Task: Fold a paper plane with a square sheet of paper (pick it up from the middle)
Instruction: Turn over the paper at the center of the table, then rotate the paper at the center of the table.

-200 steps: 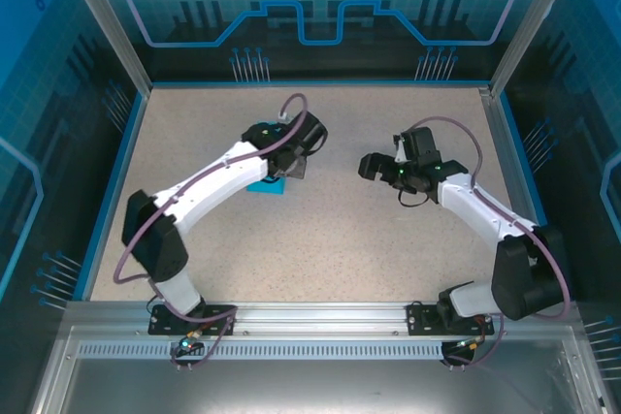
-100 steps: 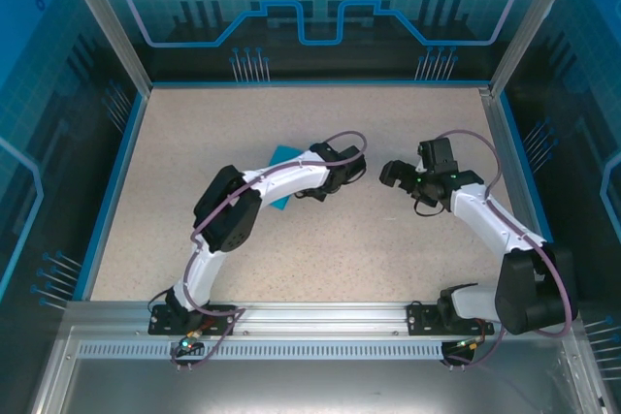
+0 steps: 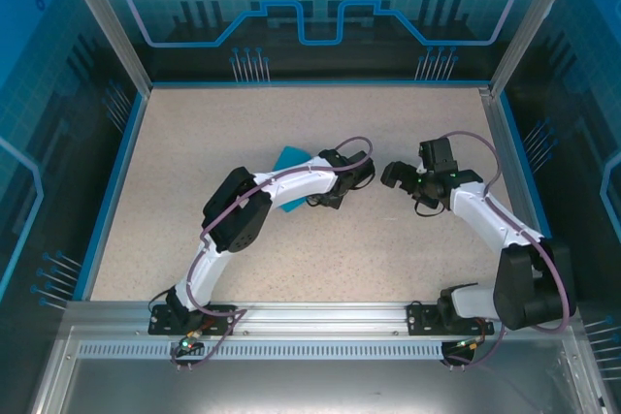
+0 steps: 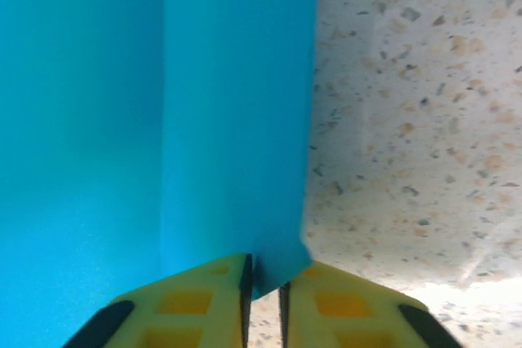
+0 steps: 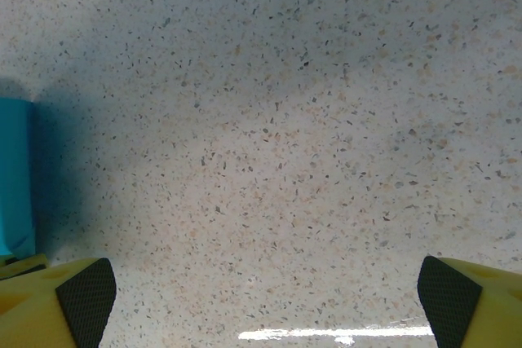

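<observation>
The teal-blue sheet of thin paper [image 4: 236, 120] is plain and smooth, with one straight crease dividing it into two panels of slightly different shade and a clean straight right edge. From above it sits near the middle of the speckled beige tabletop [image 3: 388, 249], mostly under the left forearm, with a corner showing on the arm's far side. The left gripper [image 4: 263, 283] has its yellow fingers a narrow slit apart with the paper's lower edge between them; I cannot tell whether they pinch it. The right gripper [image 5: 265, 299] is spread wide over bare tabletop, just beside the paper.
</observation>
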Controlling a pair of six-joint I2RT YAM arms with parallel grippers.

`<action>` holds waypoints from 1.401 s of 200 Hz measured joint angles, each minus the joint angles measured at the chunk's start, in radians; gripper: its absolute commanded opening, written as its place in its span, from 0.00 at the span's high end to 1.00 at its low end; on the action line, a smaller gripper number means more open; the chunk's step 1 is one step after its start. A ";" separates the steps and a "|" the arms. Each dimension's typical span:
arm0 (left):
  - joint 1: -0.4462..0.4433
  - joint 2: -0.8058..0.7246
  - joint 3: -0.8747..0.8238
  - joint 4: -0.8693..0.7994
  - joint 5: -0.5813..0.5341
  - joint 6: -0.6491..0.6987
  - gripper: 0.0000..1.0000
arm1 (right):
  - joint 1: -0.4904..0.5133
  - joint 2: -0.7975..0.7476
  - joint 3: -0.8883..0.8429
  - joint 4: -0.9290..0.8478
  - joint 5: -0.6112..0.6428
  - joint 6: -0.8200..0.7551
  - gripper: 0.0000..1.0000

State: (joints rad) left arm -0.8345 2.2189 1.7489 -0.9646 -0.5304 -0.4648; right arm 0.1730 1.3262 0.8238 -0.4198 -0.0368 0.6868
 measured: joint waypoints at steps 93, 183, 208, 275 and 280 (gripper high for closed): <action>0.024 -0.261 -0.152 0.155 0.357 -0.017 0.46 | -0.002 0.023 0.077 -0.027 -0.034 -0.007 0.01; 0.399 -0.697 -0.648 0.443 0.588 -0.217 0.18 | 0.333 0.341 0.433 -0.037 -0.096 -0.071 0.18; 0.472 -0.749 -0.792 0.455 0.559 -0.263 0.10 | 0.439 0.503 0.534 -0.027 -0.151 -0.056 0.29; 0.545 -0.848 -0.891 0.491 0.542 -0.312 0.04 | 0.547 0.755 0.706 -0.050 -0.211 -0.037 0.34; 0.545 -0.848 -0.892 0.493 0.542 -0.313 0.04 | 0.547 0.759 0.708 -0.054 -0.211 -0.037 0.34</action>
State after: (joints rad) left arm -0.2897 1.3705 0.8574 -0.4717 0.0116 -0.7776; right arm 0.7204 2.0850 1.5318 -0.4740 -0.2478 0.6498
